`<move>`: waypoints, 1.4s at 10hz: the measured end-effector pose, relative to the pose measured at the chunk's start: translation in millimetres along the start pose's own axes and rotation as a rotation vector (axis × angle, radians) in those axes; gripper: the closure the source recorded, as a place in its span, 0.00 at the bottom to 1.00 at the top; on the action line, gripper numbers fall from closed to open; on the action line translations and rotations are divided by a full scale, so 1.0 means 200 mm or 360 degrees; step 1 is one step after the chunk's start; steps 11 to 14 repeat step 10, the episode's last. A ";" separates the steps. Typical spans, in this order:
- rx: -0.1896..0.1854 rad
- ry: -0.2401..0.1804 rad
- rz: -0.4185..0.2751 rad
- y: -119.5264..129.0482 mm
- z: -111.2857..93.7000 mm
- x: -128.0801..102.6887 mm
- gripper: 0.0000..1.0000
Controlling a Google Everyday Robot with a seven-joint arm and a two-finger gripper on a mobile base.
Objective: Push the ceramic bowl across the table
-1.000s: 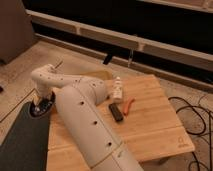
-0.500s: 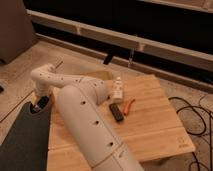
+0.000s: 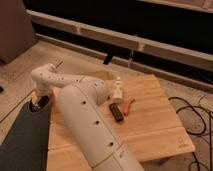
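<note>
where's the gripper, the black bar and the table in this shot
gripper [image 3: 39, 103], camera view, its lower end by the table's left edge
black bar [image 3: 116, 112], camera view, its middle
table [image 3: 150, 125], camera view, wooden slats

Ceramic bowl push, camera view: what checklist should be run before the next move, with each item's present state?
1. Ceramic bowl located: cannot tell; only a dark round shape shows under the end effector.
2. End effector placed low at the left edge of the table, beside the dark mat: ok.
3. End effector touching the bowl: cannot tell.
4. Push path across the table free: not ok; black bar, white bottle and orange item lie mid-table.
5. View of the table's left part: not ok; the arm covers it.
</note>
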 end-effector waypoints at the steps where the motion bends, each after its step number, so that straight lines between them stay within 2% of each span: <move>1: 0.0018 -0.0015 -0.0017 0.01 -0.05 -0.05 0.35; 3: 0.0093 -0.0060 -0.0103 0.05 -0.18 -0.17 0.35; 5: 0.0120 -0.0057 -0.0126 0.09 -0.24 -0.20 0.35; 7: 0.0086 -0.0012 -0.0070 0.11 -0.21 -0.14 0.35; 14: 0.0085 -0.0011 -0.0069 0.12 -0.21 -0.13 0.35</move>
